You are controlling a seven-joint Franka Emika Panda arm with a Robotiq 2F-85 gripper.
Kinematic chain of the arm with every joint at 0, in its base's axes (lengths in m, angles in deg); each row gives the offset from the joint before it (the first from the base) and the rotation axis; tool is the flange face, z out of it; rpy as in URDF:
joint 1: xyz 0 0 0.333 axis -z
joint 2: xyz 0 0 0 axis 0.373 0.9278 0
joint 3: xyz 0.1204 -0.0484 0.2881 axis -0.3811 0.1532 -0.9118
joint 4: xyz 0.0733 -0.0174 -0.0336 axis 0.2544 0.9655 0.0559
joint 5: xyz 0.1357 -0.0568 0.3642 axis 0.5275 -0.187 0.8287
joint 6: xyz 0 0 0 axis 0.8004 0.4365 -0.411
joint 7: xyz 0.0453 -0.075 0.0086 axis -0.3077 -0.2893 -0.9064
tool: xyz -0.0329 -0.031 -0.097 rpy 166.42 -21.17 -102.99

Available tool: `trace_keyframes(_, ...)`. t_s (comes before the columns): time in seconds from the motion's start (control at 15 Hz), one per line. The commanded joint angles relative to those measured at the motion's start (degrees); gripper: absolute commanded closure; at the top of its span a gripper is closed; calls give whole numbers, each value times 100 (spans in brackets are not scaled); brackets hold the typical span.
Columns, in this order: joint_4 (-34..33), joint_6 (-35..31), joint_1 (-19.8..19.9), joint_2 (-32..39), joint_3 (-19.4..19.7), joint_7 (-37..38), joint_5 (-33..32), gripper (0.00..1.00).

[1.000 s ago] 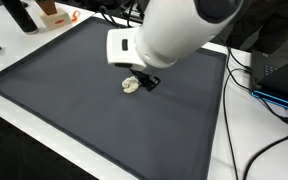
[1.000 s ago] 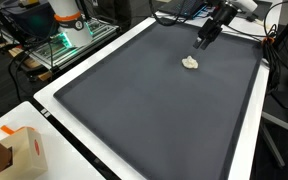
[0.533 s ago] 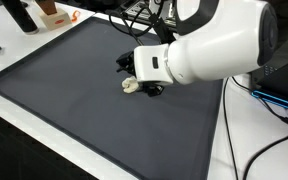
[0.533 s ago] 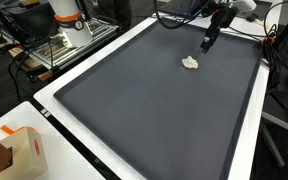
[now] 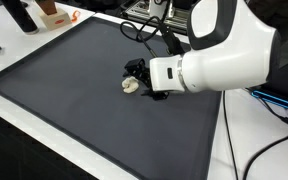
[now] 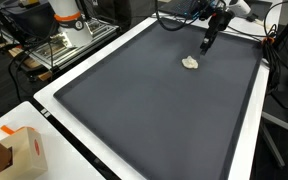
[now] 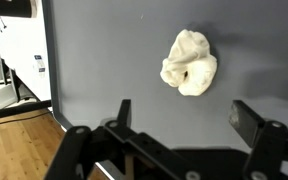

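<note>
A small cream crumpled lump (image 5: 130, 86) lies on the dark grey mat (image 5: 64, 95), toward its far side in an exterior view (image 6: 190, 63). My gripper (image 6: 206, 42) hangs just above and beside it, jaws wide apart and holding nothing. In the wrist view the lump (image 7: 189, 62) sits on the mat a little ahead of the gripper (image 7: 184, 110), roughly centred between the two black fingers (image 7: 246, 118) and apart from both. The white arm body hides much of the gripper (image 5: 140, 74) in an exterior view.
The mat lies on a white table (image 6: 246, 150). A dark bottle (image 5: 20, 15) and orange items (image 5: 52, 15) stand at one corner, cables (image 5: 236, 120) run along one side. A cardboard box (image 6: 19, 150) and an equipment cart (image 6: 64, 40) stand past the table. Wood floor (image 7: 14, 150) shows past the table edge.
The arm has turned, its white body swinging across to the right in an exterior view; the gripper shifted slightly near the lump. The lump has not moved and the jaws stayed wide.
</note>
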Motion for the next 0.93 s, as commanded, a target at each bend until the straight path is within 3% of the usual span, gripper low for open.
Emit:
trace_keyframes(0.0, -255, 228, -133, 243, 103, 237, -52, 0)
trace_keyframes(0.87, -48, 211, 8, 96, -56, 958, 344, 0)
